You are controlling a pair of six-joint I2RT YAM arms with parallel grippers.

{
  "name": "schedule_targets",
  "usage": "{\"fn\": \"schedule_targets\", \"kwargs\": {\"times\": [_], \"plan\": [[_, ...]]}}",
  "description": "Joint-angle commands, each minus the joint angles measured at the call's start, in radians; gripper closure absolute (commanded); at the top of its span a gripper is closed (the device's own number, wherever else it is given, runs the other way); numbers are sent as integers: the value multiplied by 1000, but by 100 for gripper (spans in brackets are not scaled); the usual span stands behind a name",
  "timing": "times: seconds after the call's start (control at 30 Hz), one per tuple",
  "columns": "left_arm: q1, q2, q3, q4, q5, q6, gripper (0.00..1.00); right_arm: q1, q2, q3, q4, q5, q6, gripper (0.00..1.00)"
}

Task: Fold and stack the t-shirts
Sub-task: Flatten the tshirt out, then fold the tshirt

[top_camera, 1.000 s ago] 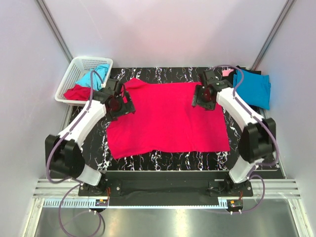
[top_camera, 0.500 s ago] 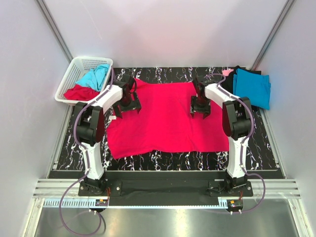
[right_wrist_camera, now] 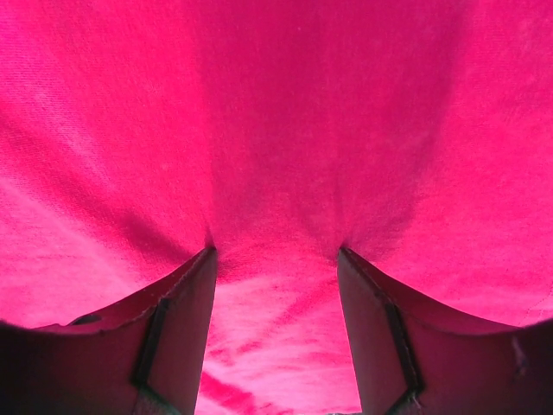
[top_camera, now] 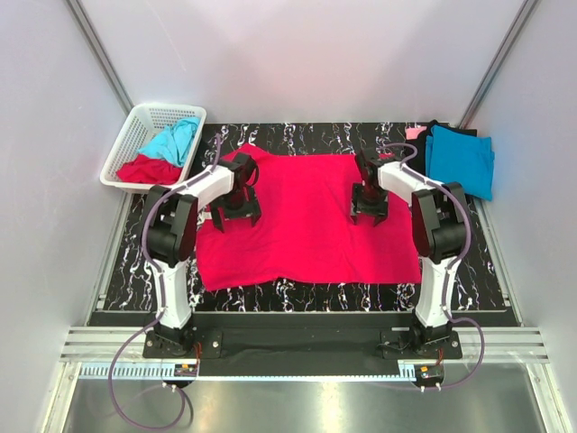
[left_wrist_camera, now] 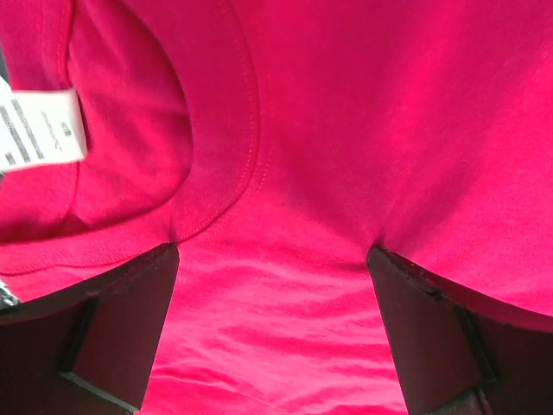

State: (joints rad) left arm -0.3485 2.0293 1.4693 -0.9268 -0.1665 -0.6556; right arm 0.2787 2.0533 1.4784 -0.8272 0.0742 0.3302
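Observation:
A crimson red t-shirt (top_camera: pixel 306 216) lies spread flat across the black marbled table (top_camera: pixel 297 293). My left gripper (top_camera: pixel 236 213) stands on its left part, just inside the neckline (left_wrist_camera: pixel 216 130) and beside the white label (left_wrist_camera: pixel 39 130). In the left wrist view the left gripper (left_wrist_camera: pixel 272 255) is wide open, with its fingertips (left_wrist_camera: pixel 160 259) pressed onto the cloth. My right gripper (top_camera: pixel 370 209) stands on the shirt's right part. Seen from its wrist, the right gripper (right_wrist_camera: pixel 276 252) is open and its fingertips (right_wrist_camera: pixel 203 259) dent the red cloth.
A white lattice basket (top_camera: pixel 135 126) at the back left holds a turquoise shirt (top_camera: pixel 173 140) and a red shirt (top_camera: pixel 144 169). At the back right a folded turquoise shirt (top_camera: pixel 460 161) lies on a black one (top_camera: pixel 424 135), with a bit of pink (top_camera: pixel 415 133) beside them.
Both grippers have moved toward the near side along the red shirt and come down onto it. The arms' elbows have swung in over their bases. The right jaws narrowed slightly.

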Motion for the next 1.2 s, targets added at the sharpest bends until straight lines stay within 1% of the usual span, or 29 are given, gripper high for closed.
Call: {"fn": "schedule_targets", "kwargs": {"times": [0.0, 0.2, 0.23, 0.33, 0.37, 0.47, 0.63, 0.77, 0.8, 0.83, 0.9, 0.93, 0.97, 1.0, 1.03, 1.1, 1.13, 1.17], "plan": [[-33, 11, -105, 2, 7, -22, 1, 8, -21, -110, -32, 50, 10, 35], [-66, -96, -294, 49, 1, -81, 1, 27, -146, -248, -6, 56, 36, 36], [-72, -139, -346, 54, -7, -93, 1, 31, -162, -280, -1, 55, 39, 36], [-107, -207, -424, 55, -45, -145, 1, 42, -220, -340, 3, 53, 56, 36], [-124, -251, -481, 59, -48, -171, 1, 46, -248, -352, 5, 53, 64, 36], [-168, -341, -584, 72, -48, -225, 1, 57, -300, -394, 10, 53, 76, 36], [-195, -426, -652, 75, -79, -251, 1, 62, -341, -403, 2, 70, 84, 36], [-190, -465, -578, 45, -111, -208, 1, 62, -389, -362, -19, 101, 84, 36], [-190, -474, -551, 33, -116, -199, 1, 62, -401, -330, -27, 119, 82, 36], [-187, -478, -473, 13, -126, -191, 1, 62, -415, -313, -44, 127, 79, 36], [-185, -489, -378, -79, -154, -176, 1, 62, -461, -252, -76, 153, 81, 36], [-185, -495, -286, -107, -180, -170, 1, 62, -491, -230, -87, 154, 76, 36], [-184, -504, -233, -159, -191, -156, 1, 63, -505, -208, -92, 154, 67, 36], [-181, -511, -187, -181, -198, -147, 1, 62, -516, -166, -101, 157, 64, 35], [-176, -518, -96, -196, -205, -135, 1, 62, -531, -144, -122, 159, 61, 34], [-152, -523, -26, -219, -196, -95, 1, 62, -536, -89, -144, 170, 58, 34], [-129, -512, 36, -215, -177, -67, 1, 62, -527, -64, -153, 171, 58, 33], [-113, -497, 61, -213, -165, -52, 1, 62, -518, -64, -156, 171, 59, 33]]}}
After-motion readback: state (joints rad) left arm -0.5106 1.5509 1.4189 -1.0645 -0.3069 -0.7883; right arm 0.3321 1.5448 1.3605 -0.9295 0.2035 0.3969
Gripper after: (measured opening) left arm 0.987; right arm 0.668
